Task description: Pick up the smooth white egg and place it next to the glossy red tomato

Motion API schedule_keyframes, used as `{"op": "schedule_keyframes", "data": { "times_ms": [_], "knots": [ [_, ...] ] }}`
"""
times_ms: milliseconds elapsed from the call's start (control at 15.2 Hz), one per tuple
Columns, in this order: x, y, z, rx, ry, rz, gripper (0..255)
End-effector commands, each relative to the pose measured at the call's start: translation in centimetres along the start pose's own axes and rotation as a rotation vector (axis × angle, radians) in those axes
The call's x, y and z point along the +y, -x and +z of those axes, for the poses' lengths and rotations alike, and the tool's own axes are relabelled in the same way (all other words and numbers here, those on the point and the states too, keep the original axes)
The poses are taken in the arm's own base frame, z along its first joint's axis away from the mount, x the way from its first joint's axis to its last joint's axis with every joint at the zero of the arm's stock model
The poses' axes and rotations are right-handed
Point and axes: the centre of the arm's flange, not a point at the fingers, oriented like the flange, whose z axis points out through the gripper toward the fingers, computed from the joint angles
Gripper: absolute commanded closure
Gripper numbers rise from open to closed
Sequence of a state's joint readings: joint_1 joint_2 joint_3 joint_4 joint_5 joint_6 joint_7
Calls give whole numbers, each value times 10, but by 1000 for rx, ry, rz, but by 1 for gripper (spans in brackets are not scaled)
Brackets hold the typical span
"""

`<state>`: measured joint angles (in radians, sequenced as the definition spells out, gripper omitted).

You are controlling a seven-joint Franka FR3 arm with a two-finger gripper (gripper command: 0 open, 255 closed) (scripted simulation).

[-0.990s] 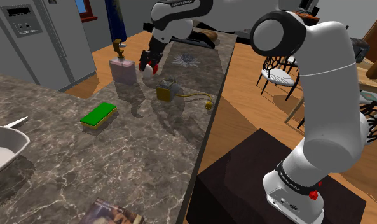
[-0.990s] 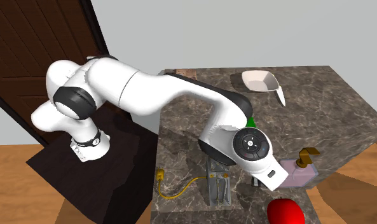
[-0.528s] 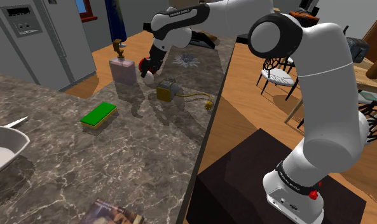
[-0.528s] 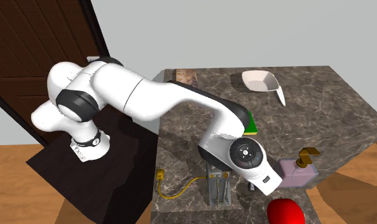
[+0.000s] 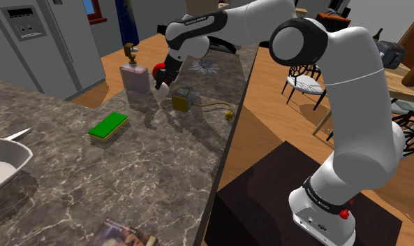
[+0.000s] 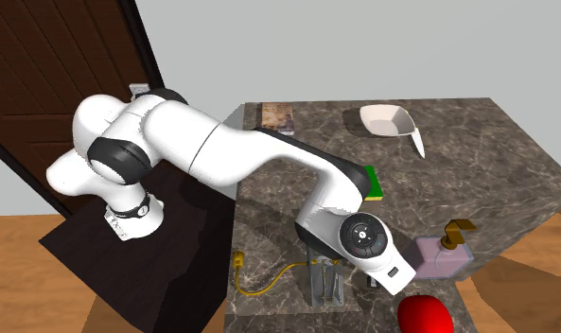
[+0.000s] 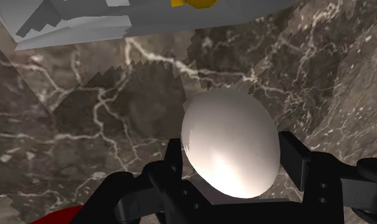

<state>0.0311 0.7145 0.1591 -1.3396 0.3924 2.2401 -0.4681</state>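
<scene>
The black hand point(image 7: 234, 159) grips a white egg point(image 7: 230, 145) between its fingers, over the dark marble table point(image 5: 128, 175), close beside the red tomato point(image 6: 426, 315) and near a pink soap bottle point(image 5: 134, 75).

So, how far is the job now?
Done: the egg is clasped between the jaws. In hand: it is held close to the tomato. Left: rest it on the counter beside the tomato and open the jaws.
</scene>
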Motion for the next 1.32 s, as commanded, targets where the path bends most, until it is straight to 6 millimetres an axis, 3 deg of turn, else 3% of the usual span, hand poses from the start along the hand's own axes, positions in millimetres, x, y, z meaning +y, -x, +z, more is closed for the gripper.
{"op": "schedule_keyframes", "data": {
  "times_ms": [0, 132, 198, 528, 792, 1254],
  "knots": [
    [0, 0, 0, 0, 0, 0, 255],
    [0, 0, 0, 0, 0, 0, 255],
    [0, 0, 0, 0, 0, 0, 0],
    [0, 0, 0, 0, 0, 0, 0],
    [0, 0, -50, 0, 0, 0, 0],
    [0, 0, -50, 0, 0, 0, 0]
  ]
}}
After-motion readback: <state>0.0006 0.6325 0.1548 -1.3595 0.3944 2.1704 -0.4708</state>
